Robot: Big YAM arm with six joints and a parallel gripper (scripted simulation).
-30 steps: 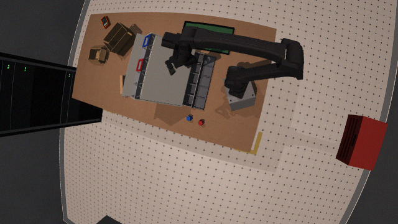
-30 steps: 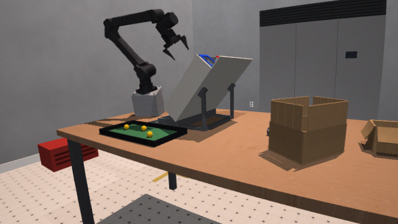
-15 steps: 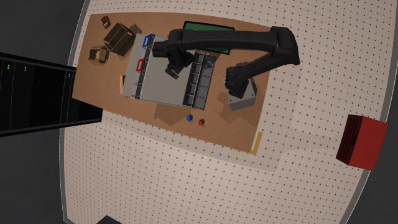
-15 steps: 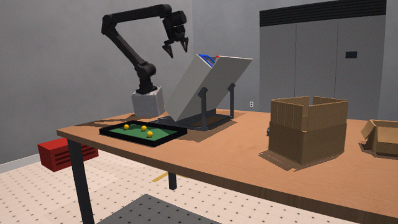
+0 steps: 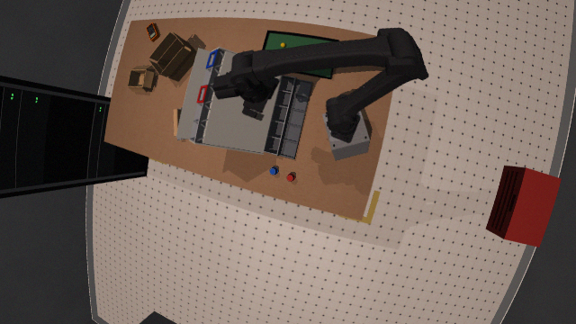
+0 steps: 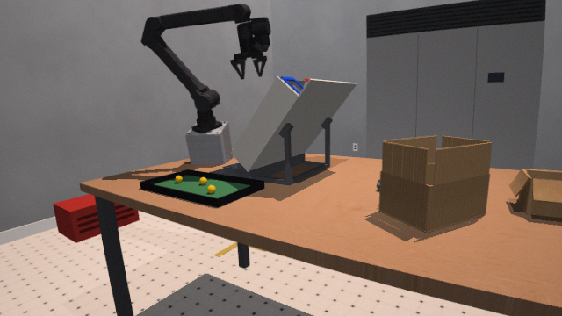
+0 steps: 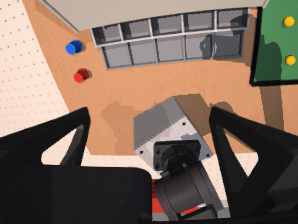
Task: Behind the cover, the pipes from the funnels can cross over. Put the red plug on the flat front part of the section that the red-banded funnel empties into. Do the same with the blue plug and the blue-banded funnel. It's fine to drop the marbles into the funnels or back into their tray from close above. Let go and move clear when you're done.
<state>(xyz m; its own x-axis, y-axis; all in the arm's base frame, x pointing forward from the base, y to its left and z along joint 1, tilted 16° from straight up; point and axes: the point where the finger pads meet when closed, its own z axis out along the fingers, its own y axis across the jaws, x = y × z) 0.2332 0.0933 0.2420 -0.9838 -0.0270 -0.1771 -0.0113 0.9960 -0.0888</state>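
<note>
Your fingers (image 6: 249, 70) stand wide, holding nothing, above the slanted cover (image 5: 238, 121) (image 6: 272, 118) (image 7: 165, 11). You have the blue plug (image 5: 274, 171) (image 7: 74, 47) and red plug (image 5: 291, 177) (image 7: 81, 75) near each other on the desk (image 5: 189, 155) (image 6: 342, 206) (image 7: 120, 92), beside the sectioned trays (image 5: 294, 135) (image 7: 175, 36). Your three yellow marbles (image 5: 283, 45) (image 6: 203, 181) (image 7: 290, 60) lie in the green-floored tray (image 5: 315, 72) (image 6: 219, 201) (image 7: 254, 65).

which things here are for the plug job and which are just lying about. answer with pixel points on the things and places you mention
For the job:
- red plug (image 5: 291, 177) (image 7: 81, 76)
- blue plug (image 5: 274, 171) (image 7: 74, 47)
- covered funnel board (image 5: 238, 121) (image 6: 316, 103)
- marbles (image 5: 283, 45) (image 6: 212, 190) (image 7: 290, 60) in their tray (image 5: 332, 73) (image 6: 218, 203) (image 7: 253, 65)

Just lying about:
- two cardboard boxes (image 5: 164, 60) (image 6: 406, 189)
- red slatted box (image 5: 533, 209) (image 6: 66, 221)
- orange-edged gadget (image 5: 153, 31)
</note>
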